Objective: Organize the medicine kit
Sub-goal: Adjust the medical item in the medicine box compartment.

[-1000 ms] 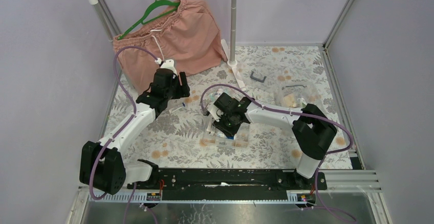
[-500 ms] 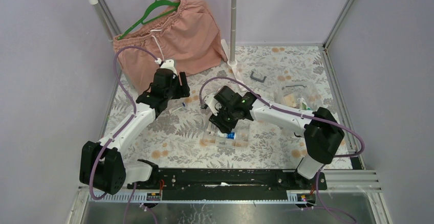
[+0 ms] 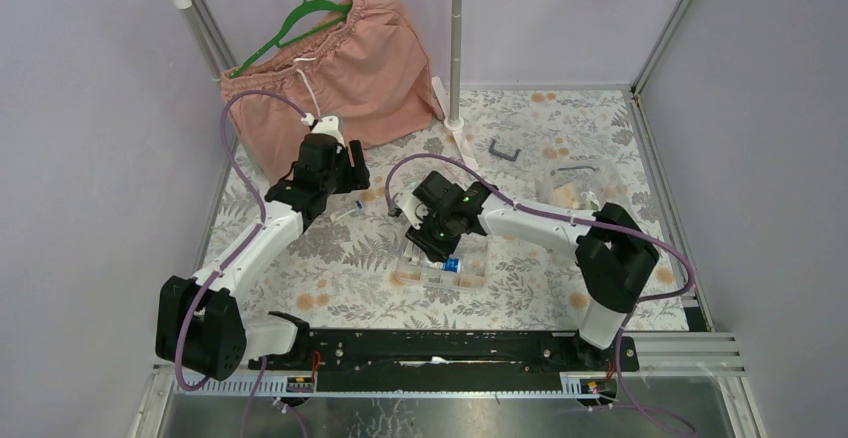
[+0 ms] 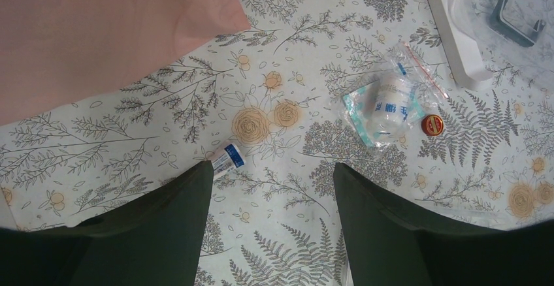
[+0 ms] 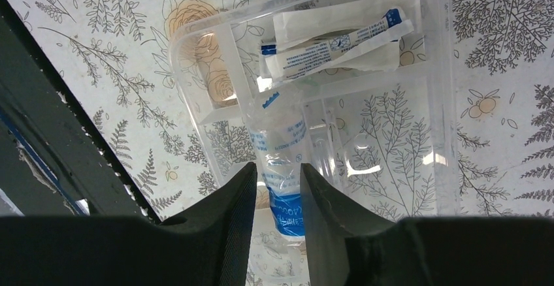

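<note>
The right gripper [image 5: 277, 170] hangs over the clear medicine kit box [image 5: 436, 103]. Its fingers stand narrowly apart on either side of a clear sachet [image 5: 281, 136] with blue print; whether they pinch it cannot be told. The sachet's long axis runs straight out from the fingers, towards paper packets [image 5: 333, 44] at the box's far end. The left gripper [image 4: 273, 168] hovers wide open, well apart, near a small tube [image 4: 227, 157].

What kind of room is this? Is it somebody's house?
Probably a robot practice booth, not a house: a left arm and right arm bolted to one rail, plain purple walls, a flowery table.
</note>
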`<state>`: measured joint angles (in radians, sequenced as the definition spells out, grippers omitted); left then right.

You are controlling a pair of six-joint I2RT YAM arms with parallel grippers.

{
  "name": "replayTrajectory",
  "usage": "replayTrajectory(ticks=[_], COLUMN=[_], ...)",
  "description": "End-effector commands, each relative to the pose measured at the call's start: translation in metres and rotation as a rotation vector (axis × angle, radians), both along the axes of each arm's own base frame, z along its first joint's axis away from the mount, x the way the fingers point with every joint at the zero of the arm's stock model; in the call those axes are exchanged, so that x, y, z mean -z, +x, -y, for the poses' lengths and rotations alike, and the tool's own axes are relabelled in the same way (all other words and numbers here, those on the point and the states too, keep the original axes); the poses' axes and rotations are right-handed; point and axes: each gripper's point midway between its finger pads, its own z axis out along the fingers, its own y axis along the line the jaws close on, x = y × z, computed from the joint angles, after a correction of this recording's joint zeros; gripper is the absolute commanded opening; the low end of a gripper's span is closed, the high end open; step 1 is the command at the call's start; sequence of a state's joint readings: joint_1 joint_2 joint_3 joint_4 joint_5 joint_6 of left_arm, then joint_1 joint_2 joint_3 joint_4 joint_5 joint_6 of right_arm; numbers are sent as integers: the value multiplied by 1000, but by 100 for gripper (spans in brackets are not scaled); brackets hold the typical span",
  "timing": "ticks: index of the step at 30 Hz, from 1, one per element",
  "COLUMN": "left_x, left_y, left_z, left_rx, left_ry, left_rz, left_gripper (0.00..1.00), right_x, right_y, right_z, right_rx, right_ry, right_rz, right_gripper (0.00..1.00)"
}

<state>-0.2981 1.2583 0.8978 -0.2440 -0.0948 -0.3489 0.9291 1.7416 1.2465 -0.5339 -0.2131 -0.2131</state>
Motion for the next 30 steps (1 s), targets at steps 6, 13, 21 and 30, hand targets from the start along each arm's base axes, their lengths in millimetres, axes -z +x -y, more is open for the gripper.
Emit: replayTrajectory(ticks=[6, 13, 21, 30], left_x=[-15, -14, -15, -15], left_y=[7, 7, 7, 6], left_z=[-4, -3, -3, -3], left_rx=[-14, -11, -9, -8], left_ry=[1, 0, 0, 0], left_rz=[37, 33, 33, 34], left_gripper=[75, 75, 75, 75], right_x=[17, 38, 54, 59], right_y=[-2, -10, -14, -14], right_z=[-2, 11, 19, 23], right_rx=[-14, -18, -17, -11], right_ry=[-23, -90, -142, -169], right_rz=[-12, -46, -68, -59], right_gripper=[36, 35, 34, 34])
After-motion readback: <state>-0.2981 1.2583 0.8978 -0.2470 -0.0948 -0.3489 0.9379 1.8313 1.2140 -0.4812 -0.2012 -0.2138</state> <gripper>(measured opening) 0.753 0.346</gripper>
